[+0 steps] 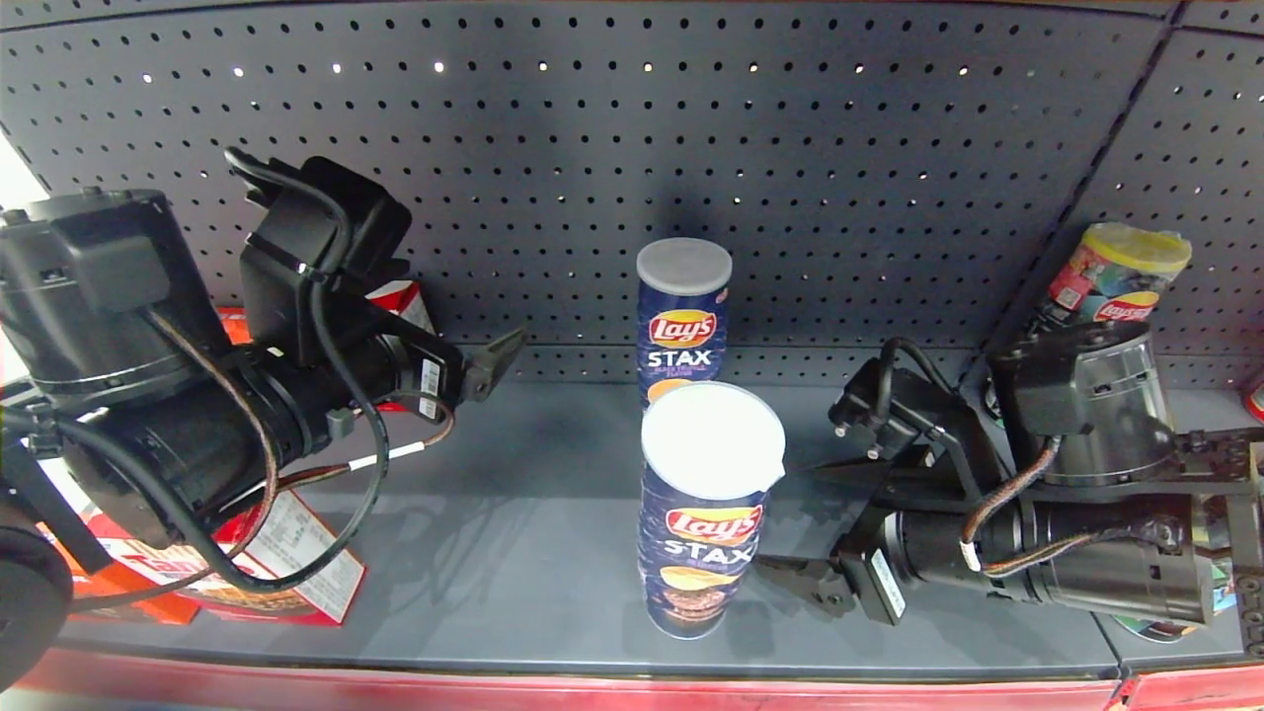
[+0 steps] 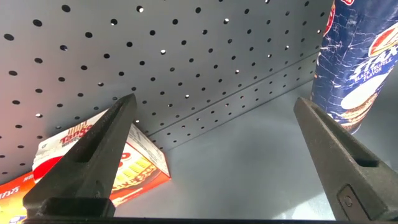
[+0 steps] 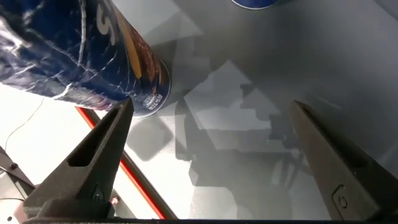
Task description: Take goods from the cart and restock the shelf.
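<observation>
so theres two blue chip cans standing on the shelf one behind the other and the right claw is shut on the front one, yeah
Not quite: the right claw is open beside the front can, not shut on it, as the right wrist view shows. The rest holds: the front can and the back can stand one behind the other on the shelf.

- My right gripper: jaws wide apart, over bare grey shelf.
- Blue chip can stands on the shelf, just beside one finger; can't tell if they touch.
- Red shelf edge runs near that can's base.
- Second blue can: only its base shows, well apart from the first.
</observation>
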### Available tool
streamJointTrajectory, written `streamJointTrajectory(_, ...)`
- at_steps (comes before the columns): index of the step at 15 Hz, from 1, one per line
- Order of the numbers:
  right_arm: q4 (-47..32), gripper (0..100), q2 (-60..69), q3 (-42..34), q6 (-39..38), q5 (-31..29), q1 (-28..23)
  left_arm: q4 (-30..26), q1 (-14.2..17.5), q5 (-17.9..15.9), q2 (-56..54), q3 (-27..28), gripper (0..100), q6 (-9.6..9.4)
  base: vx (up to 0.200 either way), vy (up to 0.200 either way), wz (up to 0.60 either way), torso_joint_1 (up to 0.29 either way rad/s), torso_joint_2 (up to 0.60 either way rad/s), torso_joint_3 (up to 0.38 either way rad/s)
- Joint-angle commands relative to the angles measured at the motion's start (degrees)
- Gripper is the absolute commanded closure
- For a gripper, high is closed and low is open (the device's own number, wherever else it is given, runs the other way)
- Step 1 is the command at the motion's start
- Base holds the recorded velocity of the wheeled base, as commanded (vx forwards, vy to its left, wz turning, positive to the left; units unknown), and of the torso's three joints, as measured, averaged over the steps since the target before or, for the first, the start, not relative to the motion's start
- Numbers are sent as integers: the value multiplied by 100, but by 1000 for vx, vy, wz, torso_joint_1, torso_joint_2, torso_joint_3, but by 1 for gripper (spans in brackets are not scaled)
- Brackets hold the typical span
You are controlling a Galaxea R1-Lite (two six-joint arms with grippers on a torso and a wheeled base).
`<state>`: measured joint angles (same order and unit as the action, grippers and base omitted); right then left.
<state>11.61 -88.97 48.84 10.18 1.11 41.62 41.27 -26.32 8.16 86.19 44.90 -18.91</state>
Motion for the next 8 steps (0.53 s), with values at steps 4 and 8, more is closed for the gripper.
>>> streamJointTrajectory(4,0,0,178,-58,-7,-5,-57,13,4,2,3,-34,0,1,0,0,0,0,0,0)
streamJointTrajectory(8,8,0,336,-111,-25,-14,-57,4,4,2,-5,-60,0,1,0,0,0,0,0,0)
